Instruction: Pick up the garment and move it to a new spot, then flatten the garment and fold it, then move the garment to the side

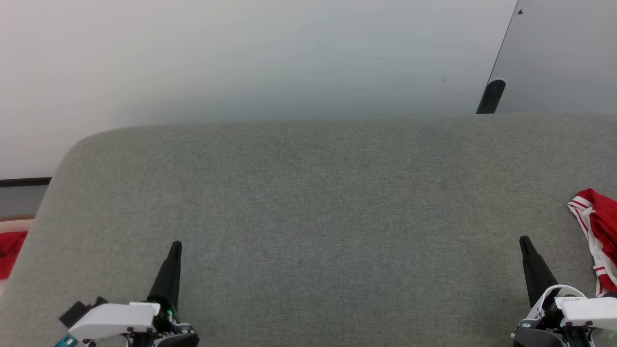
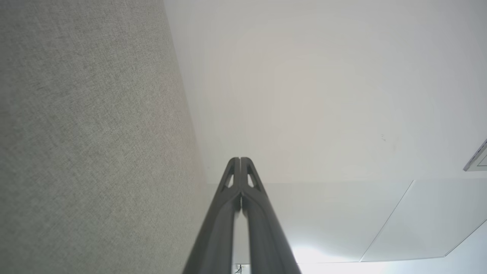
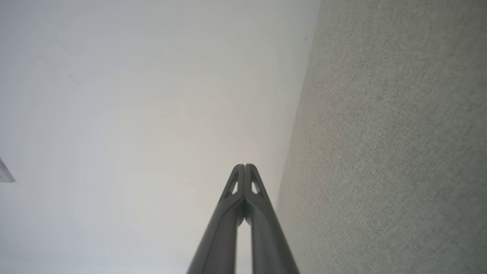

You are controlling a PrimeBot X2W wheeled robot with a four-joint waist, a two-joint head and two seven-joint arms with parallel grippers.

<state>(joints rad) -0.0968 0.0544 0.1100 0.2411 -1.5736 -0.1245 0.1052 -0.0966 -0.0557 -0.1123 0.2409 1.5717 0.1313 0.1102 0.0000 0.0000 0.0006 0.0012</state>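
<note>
The garment (image 1: 597,236), red with white parts and red-white striped trim, lies crumpled at the right edge of the grey fabric surface (image 1: 328,217), partly cut off by the picture's edge. My right gripper (image 1: 524,241) stands shut just left of it, at the lower right, not touching it. At the lower left my left gripper (image 1: 176,246) is shut and empty over bare fabric. In the left wrist view the left gripper (image 2: 240,159) has its fingertips pressed together, and the right wrist view shows the right gripper (image 3: 244,166) the same way.
A plain red cloth (image 1: 10,250) lies off the surface's left edge, lower down. A pale wall rises behind the surface. A dark post (image 1: 491,96) and a grey panel (image 1: 559,53) stand at the back right.
</note>
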